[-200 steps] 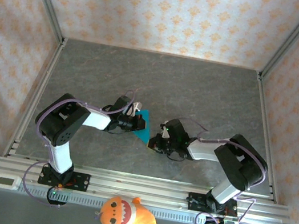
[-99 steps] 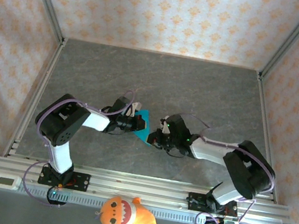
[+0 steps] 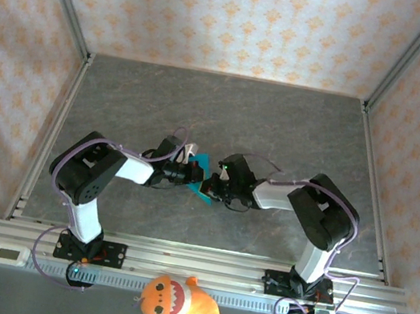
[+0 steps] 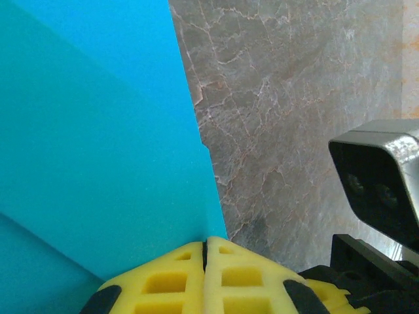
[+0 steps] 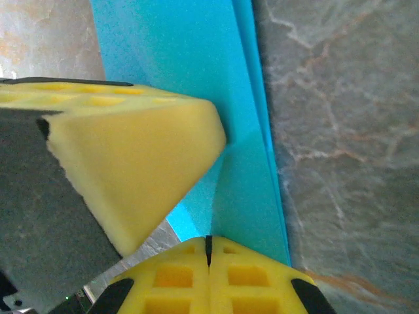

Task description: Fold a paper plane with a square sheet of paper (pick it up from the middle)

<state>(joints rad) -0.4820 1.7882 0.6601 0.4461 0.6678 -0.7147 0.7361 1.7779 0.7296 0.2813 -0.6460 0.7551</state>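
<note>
Cyan paper (image 4: 98,131) lies half hidden between left end effector (image 4: 206,247) and right end effector (image 5: 209,243), both closed.

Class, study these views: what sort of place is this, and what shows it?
Probably a robot lab test cell: black-and-white left arm and right arm bolted to an aluminium rail, grey marble-patterned tabletop, orange-patterned wallpaper walls.

Item 1: the square sheet of paper (image 3: 203,195) sits at the middle of the surface (image 3: 226,111), between the two arms.

Item 2: the left end effector (image 3: 194,176) meets the sheet from the left and the right end effector (image 3: 212,183) from the right. Their tips are just beside each other, both on the sheet's edge.

Item 3: the arm bases stand on the rail (image 3: 199,265) at the near edge.

Item 4: a plush toy (image 3: 176,302) lies in front of that rail, between the bases and well apart from the sheet.
</note>
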